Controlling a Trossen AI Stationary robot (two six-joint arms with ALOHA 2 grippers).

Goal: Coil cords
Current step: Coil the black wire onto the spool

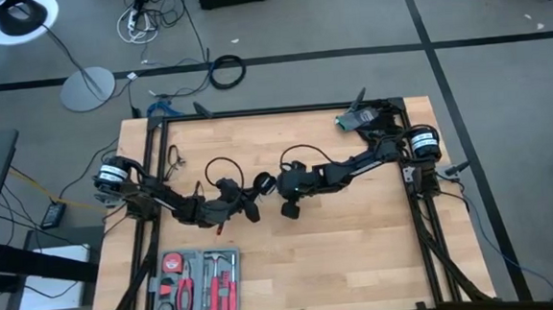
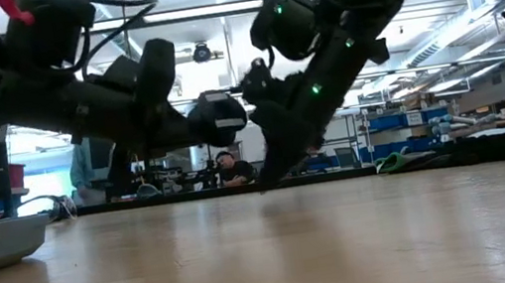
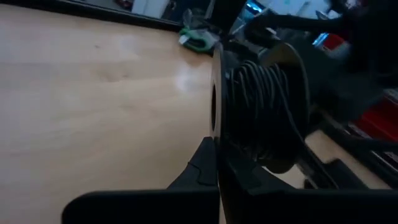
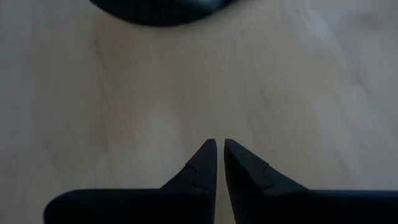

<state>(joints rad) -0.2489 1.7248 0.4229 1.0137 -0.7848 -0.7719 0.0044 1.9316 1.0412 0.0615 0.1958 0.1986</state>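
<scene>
Two grippers (image 1: 254, 211) (image 1: 289, 210); one cord (image 1: 222, 168); one tool tray (image 1: 198, 283).
</scene>
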